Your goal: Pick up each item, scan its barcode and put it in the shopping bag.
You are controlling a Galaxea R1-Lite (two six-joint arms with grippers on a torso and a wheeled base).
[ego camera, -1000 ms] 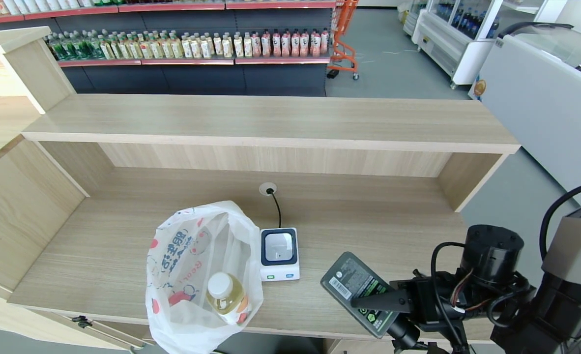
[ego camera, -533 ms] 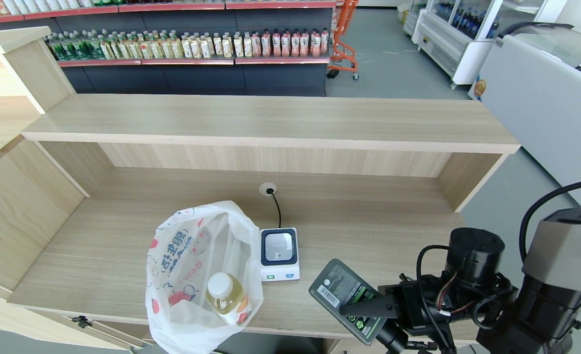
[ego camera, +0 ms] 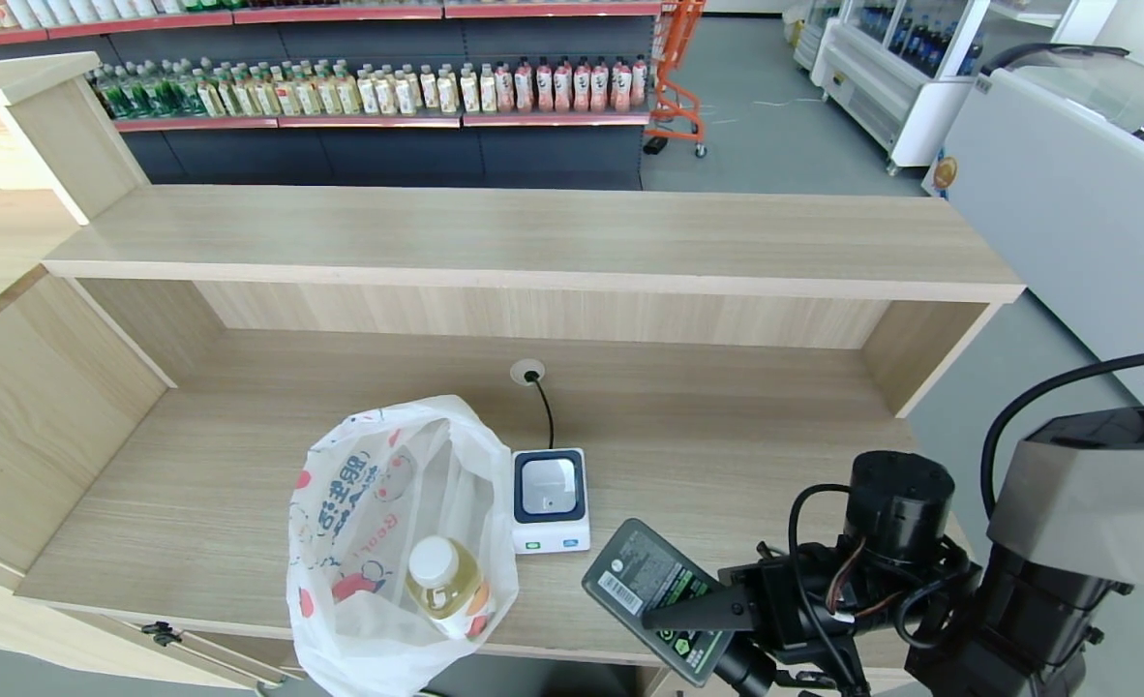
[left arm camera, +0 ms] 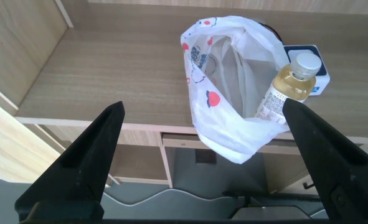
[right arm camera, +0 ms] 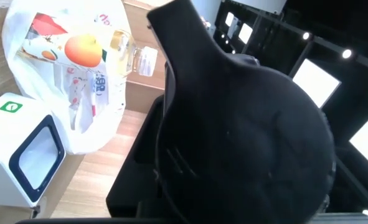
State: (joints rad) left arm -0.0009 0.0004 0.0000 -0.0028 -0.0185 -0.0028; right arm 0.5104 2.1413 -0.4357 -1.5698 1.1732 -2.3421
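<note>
My right gripper (ego camera: 680, 620) is shut on a flat dark packet (ego camera: 651, 595) with green print, its white barcode label facing up. It hovers over the counter's front edge, just right of the white barcode scanner (ego camera: 550, 499). In the right wrist view the packet (right arm camera: 233, 124) looms large, with the scanner (right arm camera: 22, 155) and the bag (right arm camera: 65, 62) beyond it. A white shopping bag (ego camera: 359, 523) with red print stands open left of the scanner, and a yellow drink bottle (ego camera: 446, 578) sits inside. My left gripper (left arm camera: 203, 109) is open and hangs in front of the counter, facing the bag (left arm camera: 224, 106) and the bottle (left arm camera: 289, 87).
The scanner's black cable (ego camera: 543, 407) runs to a grommet at the back of the wooden counter (ego camera: 727, 426). A raised shelf (ego camera: 533, 237) and side walls enclose the counter. Store shelves with bottles and freezers stand behind.
My right gripper has carried the packet leftward along the counter's front edge, closer to the scanner. The bag, bottle and scanner have stayed put.
</note>
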